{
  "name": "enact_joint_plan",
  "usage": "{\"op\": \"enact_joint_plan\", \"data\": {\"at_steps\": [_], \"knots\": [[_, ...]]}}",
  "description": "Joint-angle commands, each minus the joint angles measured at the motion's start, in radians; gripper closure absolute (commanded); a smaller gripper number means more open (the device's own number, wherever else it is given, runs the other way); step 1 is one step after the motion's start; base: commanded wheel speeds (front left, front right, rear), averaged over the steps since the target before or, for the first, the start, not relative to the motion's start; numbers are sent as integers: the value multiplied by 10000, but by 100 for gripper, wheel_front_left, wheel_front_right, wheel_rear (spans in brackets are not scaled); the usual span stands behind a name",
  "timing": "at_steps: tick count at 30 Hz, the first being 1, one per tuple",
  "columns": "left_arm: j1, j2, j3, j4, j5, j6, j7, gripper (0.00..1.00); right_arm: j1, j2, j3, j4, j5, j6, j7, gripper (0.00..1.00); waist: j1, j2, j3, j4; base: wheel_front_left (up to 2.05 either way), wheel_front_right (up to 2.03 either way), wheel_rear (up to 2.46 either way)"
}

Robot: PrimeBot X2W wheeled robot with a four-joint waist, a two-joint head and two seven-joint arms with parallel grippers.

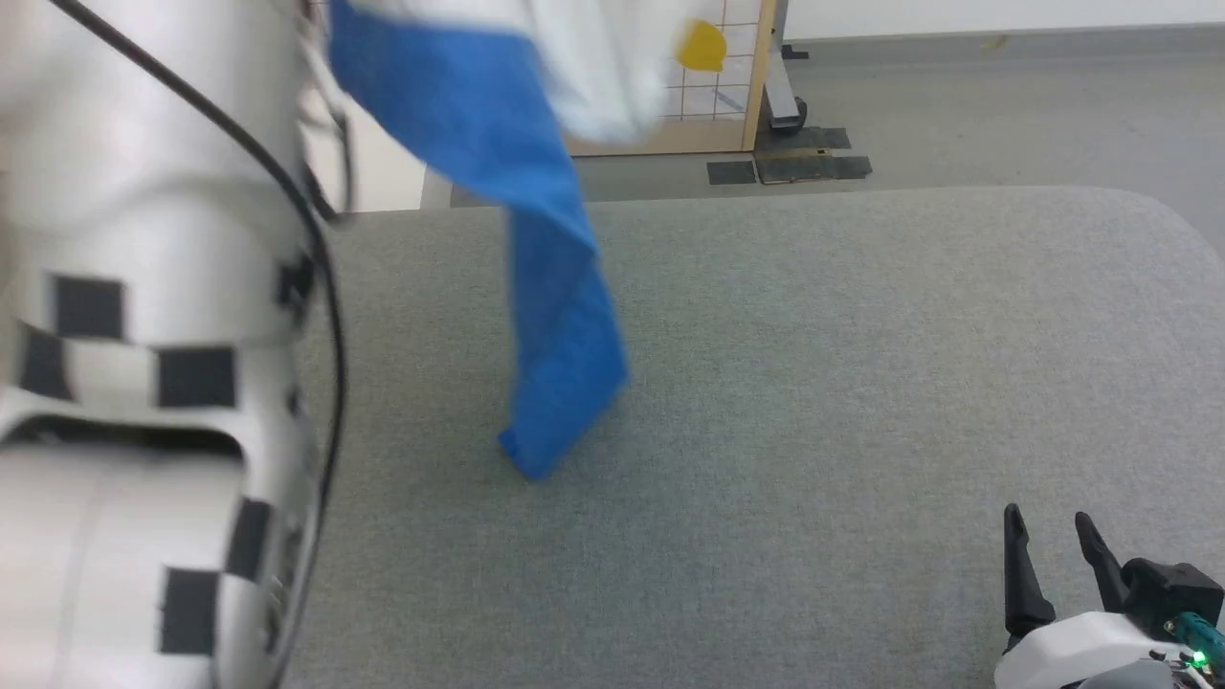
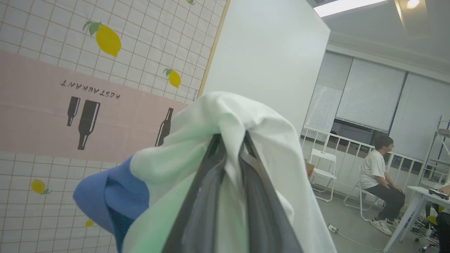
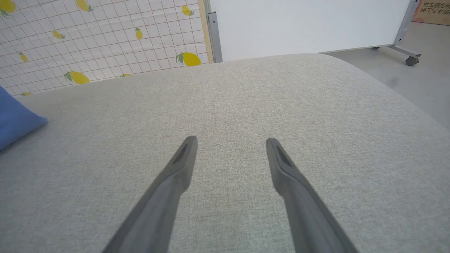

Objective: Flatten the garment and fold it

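Note:
The garment (image 1: pixel 550 268) hangs in the air over the grey table (image 1: pixel 861 383), white body at the top, a blue sleeve dangling with its tip touching the tabletop. In the left wrist view my left gripper (image 2: pixel 230 138) is shut on a bunch of the garment's (image 2: pixel 225 116) white cloth, held high. My left arm (image 1: pixel 144 335) stands tall at the left of the head view. My right gripper (image 1: pixel 1053 526) rests open and empty at the table's near right corner; its fingers (image 3: pixel 182 158) point across the bare cloth top, the blue sleeve (image 3: pixel 15 121) far to its left.
A lemon-patterned partition (image 3: pixel 105 42) and a white wheeled board (image 3: pixel 309 24) stand beyond the table's far edge. A person (image 2: pixel 381 182) sits on a chair far off in the room. The table's right edge curves down to grey floor (image 1: pixel 1005 115).

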Motion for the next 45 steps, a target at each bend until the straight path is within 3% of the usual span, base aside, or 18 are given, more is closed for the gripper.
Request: {"op": "enact_joint_plan", "data": {"at_steps": [1, 7, 8, 15, 23, 24, 25, 26, 31, 35, 41, 45], "knots": [[598, -66, -178, 107, -209, -62, 19, 100, -172, 1, -44, -30, -39, -15, -56, 0, 0, -1, 73, -18, 0, 0, 0], [2730, -186, -1775, 221, -532, -212, 181, 100, -256, 1, -141, -148, -115, -15, -59, 0, 0, -1, 343, 51, 0, 0, 0], [4011, -192, -2949, 392, -636, -254, 328, 100, -355, 1, -77, -182, -119, -15, -59, 0, 0, -1, 485, 7, 0, 0, 0], [6518, -194, -5326, 1276, -492, -301, 988, 100, -462, 1, -19, -199, -129, -15, -60, 0, 0, -1, 753, -60, 0, 0, 0], [7863, -195, -6664, 1714, -1121, -189, 1740, 100, -418, 1, -36, -106, -69, -15, -60, 0, 0, -1, 797, 77, 0, 0, 0], [7848, -195, -6671, 1667, -1230, -141, 1733, 100, -413, 1, -37, -93, -60, -15, -60, 0, 0, -1, 776, 122, 0, 0, 0], [7777, -196, -6633, 1583, -1353, -77, 1671, 66, -414, 1, -26, -76, -53, -15, -60, 0, 0, -1, 744, 166, 0, 0, 0], [7706, -196, -6582, 1504, -1469, -41, 1643, 0, -417, 1, -22, -64, -50, -15, -60, 0, 0, -1, 706, 203, 0, 0, 0], [7073, -132, -5546, 784, -2404, 166, 1282, 0, -329, 1, -47, -36, 6, -15, -60, 0, 0, -1, 254, 529, 0, 0, 0], [6768, 258, -4462, 160, -2876, 271, 504, 0, -241, 1, -2, -58, 88, -15, -60, 0, 0, -1, -95, 722, 0, 0, 0], [7005, 1289, -2815, -1003, -2707, 467, -2036, 0, -207, 1, 213, -153, 208, -15, -13, 0, 0, -1, -456, 878, 0, 0, 0], [7864, 2179, -2335, -1759, -1814, 826, -3638, 0, -176, 1, 314, -279, 295, -15, 165, 0, 0, -1, -566, 938, 0, 0, 0]]}}
